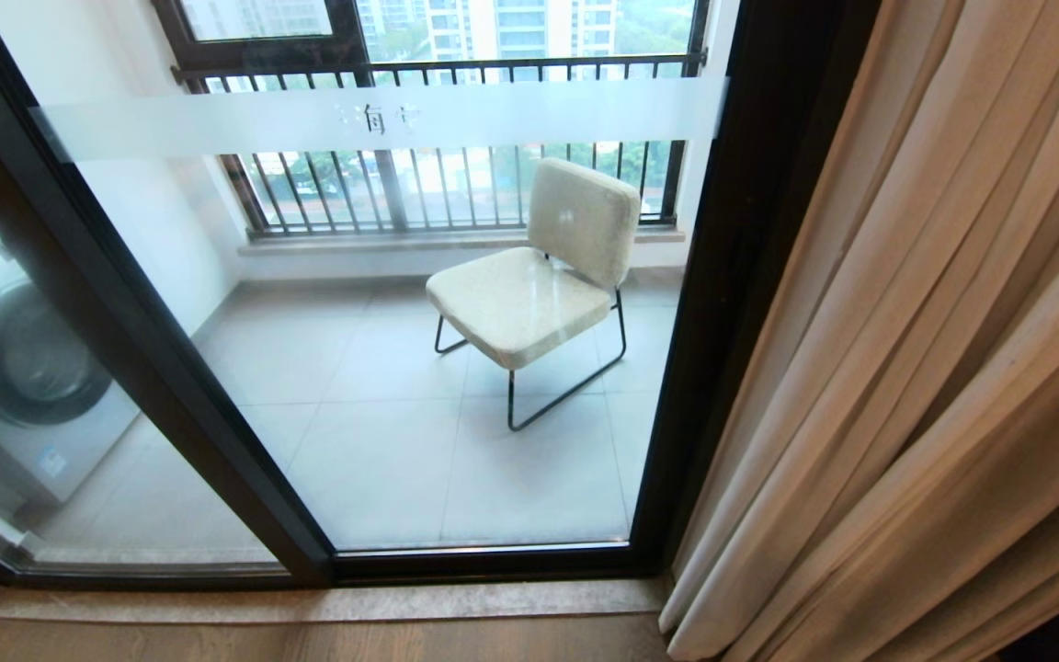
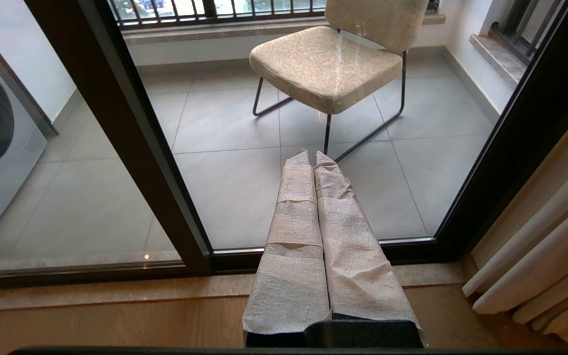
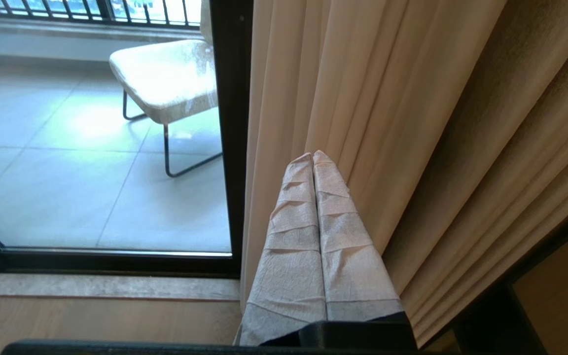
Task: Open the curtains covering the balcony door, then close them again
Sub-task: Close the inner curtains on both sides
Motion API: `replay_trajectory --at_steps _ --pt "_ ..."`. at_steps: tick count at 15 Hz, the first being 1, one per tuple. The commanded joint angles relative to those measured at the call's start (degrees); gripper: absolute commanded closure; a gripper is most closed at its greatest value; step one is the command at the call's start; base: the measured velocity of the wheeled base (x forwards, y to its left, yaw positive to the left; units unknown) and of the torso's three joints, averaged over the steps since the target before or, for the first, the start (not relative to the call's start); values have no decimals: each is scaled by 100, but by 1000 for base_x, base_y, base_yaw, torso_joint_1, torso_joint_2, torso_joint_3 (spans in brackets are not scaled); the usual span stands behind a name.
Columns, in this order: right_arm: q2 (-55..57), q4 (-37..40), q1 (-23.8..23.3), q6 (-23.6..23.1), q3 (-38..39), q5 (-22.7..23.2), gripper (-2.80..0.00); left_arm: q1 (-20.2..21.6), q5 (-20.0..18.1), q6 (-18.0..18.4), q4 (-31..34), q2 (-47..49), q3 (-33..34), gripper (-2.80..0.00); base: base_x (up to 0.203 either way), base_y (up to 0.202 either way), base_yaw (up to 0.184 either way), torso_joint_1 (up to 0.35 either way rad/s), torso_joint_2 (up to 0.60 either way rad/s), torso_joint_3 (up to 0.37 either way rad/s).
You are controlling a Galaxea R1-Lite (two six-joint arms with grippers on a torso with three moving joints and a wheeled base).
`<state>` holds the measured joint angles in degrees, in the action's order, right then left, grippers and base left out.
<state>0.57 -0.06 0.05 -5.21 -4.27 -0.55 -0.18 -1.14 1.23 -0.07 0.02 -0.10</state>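
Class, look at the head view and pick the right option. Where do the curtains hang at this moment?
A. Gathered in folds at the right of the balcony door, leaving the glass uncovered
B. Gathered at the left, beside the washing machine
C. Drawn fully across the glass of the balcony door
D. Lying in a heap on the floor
A: the curtains hang bunched at the right, and the chair shows plainly through the bare glass of the balcony door.

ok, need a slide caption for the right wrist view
Right gripper, shut and empty, pointing at the gathered beige curtains beside the uncovered balcony door.

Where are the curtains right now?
In the head view the curtains hang bunched at the right, beside the balcony door frame's right edge, leaving the glass uncovered.
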Motion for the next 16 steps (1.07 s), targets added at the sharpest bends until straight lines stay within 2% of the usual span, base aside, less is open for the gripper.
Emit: replay_trajectory --at_steps 1,4,16 --pt "-48 -139 4 -20 420 26 0 1 0 0 -1 -2 1 0 0 0 0 0 0 0" --pt "-48 32 4 297 419 20 0 1 0 0 -1 -2 1 0 0 0 0 0 0 0" --pt "-48 6 4 283 427 2 0 1 -1 0 -1 -2 1 0 0 0 0 0 0 0"
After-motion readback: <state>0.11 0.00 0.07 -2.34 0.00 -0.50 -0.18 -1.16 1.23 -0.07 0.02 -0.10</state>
